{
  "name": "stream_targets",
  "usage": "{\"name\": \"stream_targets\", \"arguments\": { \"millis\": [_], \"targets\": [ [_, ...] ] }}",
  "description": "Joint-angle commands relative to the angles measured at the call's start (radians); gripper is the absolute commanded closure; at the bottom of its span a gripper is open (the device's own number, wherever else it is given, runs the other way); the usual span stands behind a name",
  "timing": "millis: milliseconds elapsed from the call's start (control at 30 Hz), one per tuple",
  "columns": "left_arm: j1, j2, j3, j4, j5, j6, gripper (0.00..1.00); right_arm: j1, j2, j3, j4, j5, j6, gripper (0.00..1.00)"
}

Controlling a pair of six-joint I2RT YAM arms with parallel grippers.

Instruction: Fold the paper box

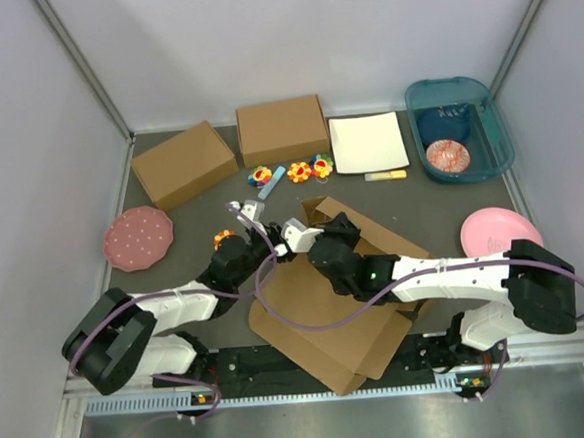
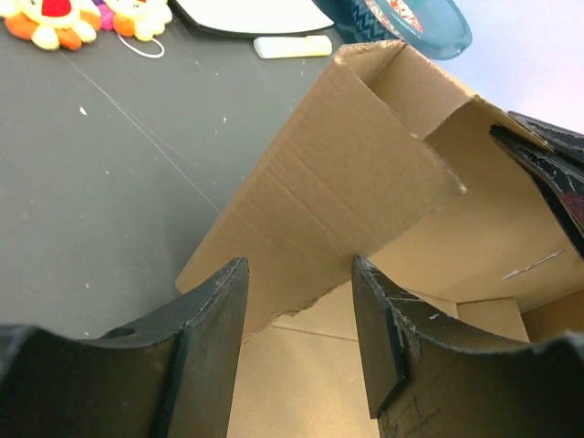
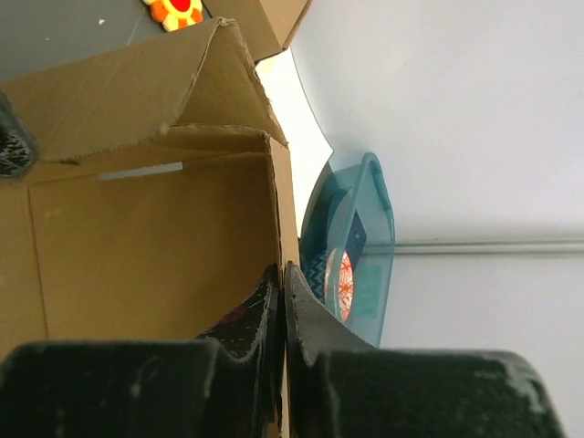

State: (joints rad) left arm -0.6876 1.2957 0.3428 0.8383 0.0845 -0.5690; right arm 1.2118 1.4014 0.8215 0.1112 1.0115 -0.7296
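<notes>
Wall-raising step, frame centre: right fingers [image 3: 315, 333] clenched on box [image 1: 326, 347] wall; left fingers [image 2: 214, 319] released, straddling raised flap [image 2: 338, 173]; next, likely move left gripper away from box

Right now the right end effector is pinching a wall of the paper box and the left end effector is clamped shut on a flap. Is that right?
Not quite. The right end effector does pinch a wall of the paper box, but the left end effector is open: the left wrist view shows its jaws apart, the raised flap visible in the gap.
</notes>
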Motion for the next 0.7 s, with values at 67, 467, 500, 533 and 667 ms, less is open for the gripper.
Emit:
{"name": "stream_targets", "arguments": {
  "millis": [67,467,500,533,667],
  "targets": [
    [-0.003,-0.16,-0.019,-0.036,-0.121,0.11,0.46,0.012,-0.012,0.005,-0.058,-0.074,0.082,1.0],
    [0.071,-0.154,0.057,-0.162,-0.382,0.103,0.44,0.017,-0.022,0.005,-0.059,-0.082,0.084,1.0],
    [0.085,-0.118,0.111,-0.169,-0.358,0.1,0.44,0.017,-0.022,0.005,-0.061,-0.083,0.085,1.0],
    [0.109,-0.043,0.146,-0.2,-0.335,0.095,0.44,0.017,-0.019,0.007,-0.061,-0.083,0.085,1.0],
    [0.141,0.109,0.283,-0.232,-0.198,0.071,0.44,0.022,-0.013,0.01,-0.065,-0.086,0.096,1.0]
  ]
}}
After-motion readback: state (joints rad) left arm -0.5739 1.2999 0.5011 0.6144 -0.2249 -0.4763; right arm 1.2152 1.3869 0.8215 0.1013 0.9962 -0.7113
